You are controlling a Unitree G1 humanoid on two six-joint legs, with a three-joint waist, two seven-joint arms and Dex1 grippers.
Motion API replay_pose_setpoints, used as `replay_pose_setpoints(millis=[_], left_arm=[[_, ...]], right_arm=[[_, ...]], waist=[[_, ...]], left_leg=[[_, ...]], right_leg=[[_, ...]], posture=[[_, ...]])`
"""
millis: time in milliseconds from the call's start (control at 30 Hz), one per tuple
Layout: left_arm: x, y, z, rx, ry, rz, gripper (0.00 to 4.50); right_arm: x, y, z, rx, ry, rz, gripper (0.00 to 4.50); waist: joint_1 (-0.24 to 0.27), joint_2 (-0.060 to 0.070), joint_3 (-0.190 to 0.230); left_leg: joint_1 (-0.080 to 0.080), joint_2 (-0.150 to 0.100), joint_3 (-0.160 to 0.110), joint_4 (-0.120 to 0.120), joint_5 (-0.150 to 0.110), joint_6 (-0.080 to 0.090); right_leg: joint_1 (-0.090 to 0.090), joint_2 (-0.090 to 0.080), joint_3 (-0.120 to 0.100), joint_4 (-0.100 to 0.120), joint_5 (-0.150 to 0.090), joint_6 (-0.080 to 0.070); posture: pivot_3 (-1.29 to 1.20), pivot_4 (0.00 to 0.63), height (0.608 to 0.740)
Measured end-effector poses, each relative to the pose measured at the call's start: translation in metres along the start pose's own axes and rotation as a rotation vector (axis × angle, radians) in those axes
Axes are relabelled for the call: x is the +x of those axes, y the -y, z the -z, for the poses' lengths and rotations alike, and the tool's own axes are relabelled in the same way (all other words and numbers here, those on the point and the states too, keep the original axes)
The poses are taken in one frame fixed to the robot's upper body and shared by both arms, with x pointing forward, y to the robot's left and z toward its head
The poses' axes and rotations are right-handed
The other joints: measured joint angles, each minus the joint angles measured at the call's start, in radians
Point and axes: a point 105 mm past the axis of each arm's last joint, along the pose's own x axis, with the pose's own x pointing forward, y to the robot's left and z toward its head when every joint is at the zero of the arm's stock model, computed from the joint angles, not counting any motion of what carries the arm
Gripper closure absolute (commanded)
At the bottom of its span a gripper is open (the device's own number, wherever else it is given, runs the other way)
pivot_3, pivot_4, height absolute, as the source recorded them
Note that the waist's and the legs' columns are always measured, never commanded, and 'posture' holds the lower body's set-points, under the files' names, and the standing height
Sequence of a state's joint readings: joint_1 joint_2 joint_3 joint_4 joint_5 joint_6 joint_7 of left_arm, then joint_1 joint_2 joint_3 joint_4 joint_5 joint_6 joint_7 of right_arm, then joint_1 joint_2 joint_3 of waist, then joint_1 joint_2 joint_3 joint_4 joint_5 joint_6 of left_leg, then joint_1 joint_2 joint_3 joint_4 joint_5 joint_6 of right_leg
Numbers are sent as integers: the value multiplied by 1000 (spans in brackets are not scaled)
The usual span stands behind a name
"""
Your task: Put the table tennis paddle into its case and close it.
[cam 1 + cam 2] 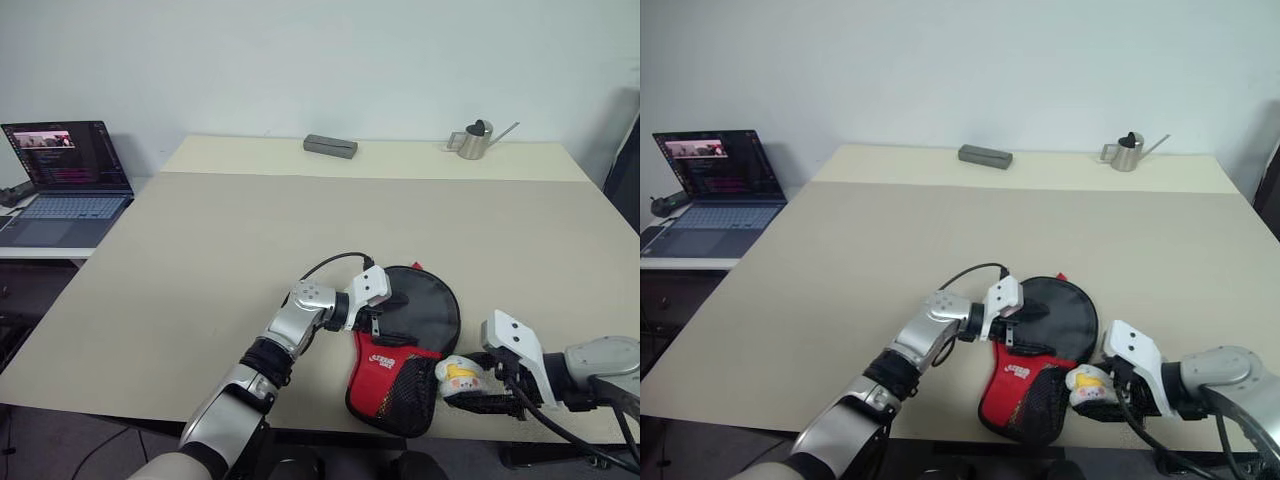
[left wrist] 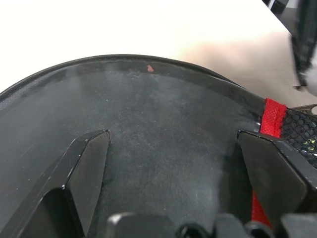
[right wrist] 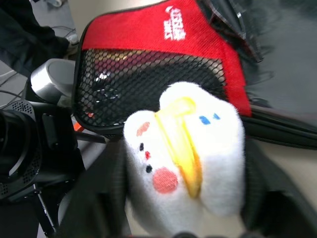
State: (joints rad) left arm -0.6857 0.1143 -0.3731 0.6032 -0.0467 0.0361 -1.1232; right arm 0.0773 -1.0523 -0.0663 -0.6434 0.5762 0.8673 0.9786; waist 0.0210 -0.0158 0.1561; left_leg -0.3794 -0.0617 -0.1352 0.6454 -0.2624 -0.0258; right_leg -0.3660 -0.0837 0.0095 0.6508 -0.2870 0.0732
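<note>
The case (image 1: 415, 325) is black synthetic leather, smooth, slightly shiny and faintly dusty, with a red cloth panel and open black mesh at its handle end (the logo is printed white). A soft white plush toy (image 3: 185, 161) looks fuzzy. The watering can (image 1: 474, 139) is brushed metal. The table (image 1: 200, 250) is smooth, matt beige.

case (image 1: 405, 345): black, red-and-black mesh, white logo | table (image 1: 200, 260): beige | plush toy (image 3: 185, 158): white, yellow
</note>
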Motion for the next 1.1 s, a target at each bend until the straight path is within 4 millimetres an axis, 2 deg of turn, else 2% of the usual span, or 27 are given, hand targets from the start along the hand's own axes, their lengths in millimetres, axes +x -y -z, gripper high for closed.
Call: replay_pose_setpoints(millis=[133,333,433,567,667,733,867,933,1100], left_arm=[[1,0,0,-1,-2,-1,0],[2,-1,0,-8,1,-2,0],[0,-2,-2,-18,17,-7,0],[-8,2,-8,-46,45,22,0],[-24,1,-16,-77,73,23,0],[-37,-3,-28,-73,105,2,0],[-61,-6,-54,-51,171,-25,0],[-74,-6,-60,-37,176,-40,0],[-100,-8,-56,-41,145,-104,0]], right_arm=[[-7,-2,-4,25,30,-2,1064],[-15,-5,-29,59,137,-29,1064],[-18,18,-49,85,233,49,1064],[-22,57,-59,145,285,189,1064],[-21,87,-57,192,291,286,1064],[-18,96,-53,217,278,308,1064],[-6,106,-51,238,279,313,1064],[1,109,-51,251,281,305,1064],[11,117,-47,301,289,301,1064]], waist=[[1,0,0],[1,0,0],[0,0,1],[-8,0,2],[-23,-1,3],[-24,-1,3],[-27,0,4],[-29,0,4],[-31,0,4]], left_leg=[[1,0,0,0,0,0],[3,0,0,0,0,0],[5,0,0,0,0,0],[0,1,-1,-1,0,0],[-6,-1,1,0,2,-3],[-7,0,1,-2,2,-3],[-14,-1,1,-1,2,-3],[-14,-1,2,0,2,-3],[-14,-1,3,0,2,-3]], right_leg=[[2,0,0,-1,0,0],[5,0,-1,-3,0,1],[7,0,0,-3,0,3],[1,1,-1,-3,1,0],[-8,0,3,2,2,0],[-11,-1,3,1,1,-1],[-17,-1,3,2,1,-1],[-17,-1,3,3,1,-1],[-19,-1,5,7,1,-1]], posture=[[0,150,740],[0,150,740],[0,150,740],[0,150,740],[0,150,740],[0,150,740],[0,150,740],[0,150,740],[0,150,740]])
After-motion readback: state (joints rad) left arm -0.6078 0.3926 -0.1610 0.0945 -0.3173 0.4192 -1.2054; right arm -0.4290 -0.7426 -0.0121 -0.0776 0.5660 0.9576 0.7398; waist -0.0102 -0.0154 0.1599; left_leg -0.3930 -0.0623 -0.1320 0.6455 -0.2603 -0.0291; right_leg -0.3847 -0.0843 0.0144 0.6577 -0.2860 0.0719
